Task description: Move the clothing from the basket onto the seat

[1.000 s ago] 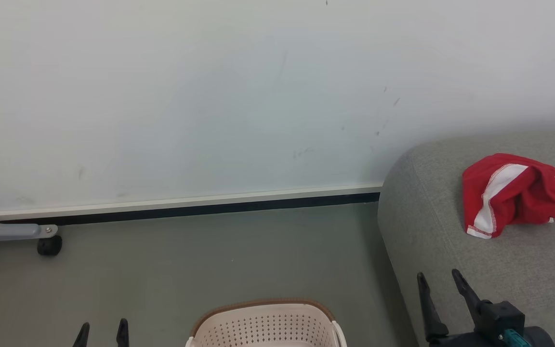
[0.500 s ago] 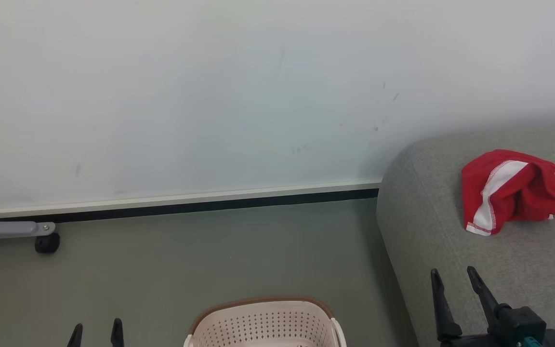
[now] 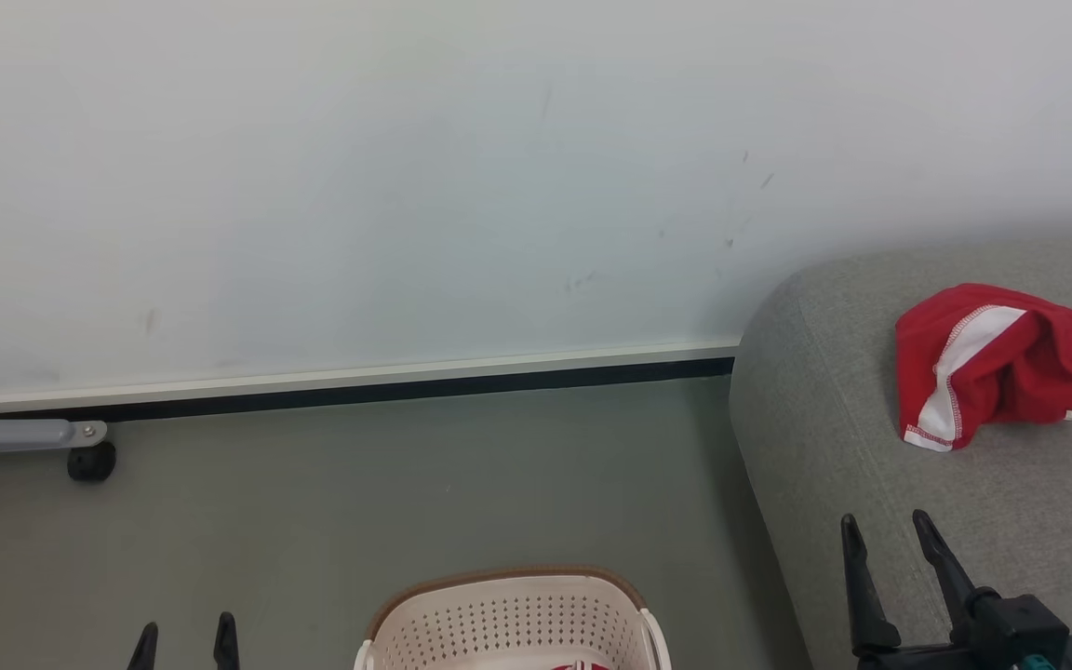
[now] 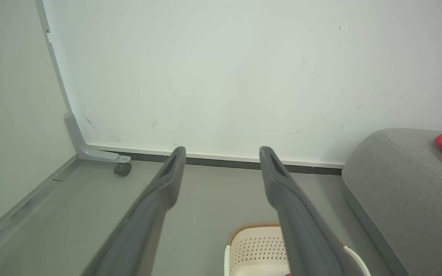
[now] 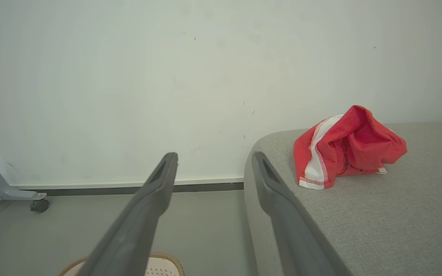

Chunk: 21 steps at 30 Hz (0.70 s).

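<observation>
- Clothing: one red garment (image 3: 1001, 368) with white stripe trim lies crumpled on the sofa (image 3: 834, 484), well apart from the basket (image 3: 508, 619), to its right and farther back.
- A sliver of red and white fabric (image 3: 581, 665) shows inside the basket at the bottom edge of the head view; too little is seen to tell more.
- The basket stands on the floor (image 3: 359, 502), with the sofa's rounded end near it on the right.
- The left gripper (image 3: 186, 640) hangs left of the basket over the floor, its fingers spread with nothing between them.
- The right gripper (image 3: 883, 526) is right of the basket, over the sofa's near edge, its fingers spread and empty, apart from the garment.
- A grey leg on a black caster (image 3: 91, 461) stands far left of the basket, by the wall (image 3: 406, 186).
</observation>
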Tool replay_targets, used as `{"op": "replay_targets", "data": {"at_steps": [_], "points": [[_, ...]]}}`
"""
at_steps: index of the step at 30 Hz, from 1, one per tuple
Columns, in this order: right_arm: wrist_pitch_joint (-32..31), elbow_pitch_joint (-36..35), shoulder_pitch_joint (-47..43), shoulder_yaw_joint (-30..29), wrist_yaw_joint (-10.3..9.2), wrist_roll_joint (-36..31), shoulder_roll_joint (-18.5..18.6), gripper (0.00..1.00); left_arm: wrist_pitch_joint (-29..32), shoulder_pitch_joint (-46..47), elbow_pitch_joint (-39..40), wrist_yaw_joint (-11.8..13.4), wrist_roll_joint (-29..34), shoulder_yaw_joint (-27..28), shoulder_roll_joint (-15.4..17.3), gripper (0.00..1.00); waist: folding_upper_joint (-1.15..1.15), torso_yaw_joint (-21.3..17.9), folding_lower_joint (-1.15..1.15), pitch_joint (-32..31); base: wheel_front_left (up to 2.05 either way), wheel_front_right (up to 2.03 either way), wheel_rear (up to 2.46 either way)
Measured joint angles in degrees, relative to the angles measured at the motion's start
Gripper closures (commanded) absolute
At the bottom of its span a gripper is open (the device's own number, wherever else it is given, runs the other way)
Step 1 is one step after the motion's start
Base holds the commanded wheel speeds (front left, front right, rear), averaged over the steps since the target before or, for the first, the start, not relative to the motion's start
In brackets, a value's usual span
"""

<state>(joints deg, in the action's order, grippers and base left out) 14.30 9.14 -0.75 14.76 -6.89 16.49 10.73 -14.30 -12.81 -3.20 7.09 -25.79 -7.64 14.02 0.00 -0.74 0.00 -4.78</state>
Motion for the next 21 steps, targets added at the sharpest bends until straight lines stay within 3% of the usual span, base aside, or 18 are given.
{"op": "replay_targets", "data": {"at_steps": [21], "points": [[0.0,-3.7,-1.0,-2.8,-0.15,-0.9,0.4,0.00,0.0,0.6,0.2,-0.7,1.5,-2.0,-0.8,0.00,0.00,-0.3,0.00,3.8,0.00,0.00,0.00]]}}
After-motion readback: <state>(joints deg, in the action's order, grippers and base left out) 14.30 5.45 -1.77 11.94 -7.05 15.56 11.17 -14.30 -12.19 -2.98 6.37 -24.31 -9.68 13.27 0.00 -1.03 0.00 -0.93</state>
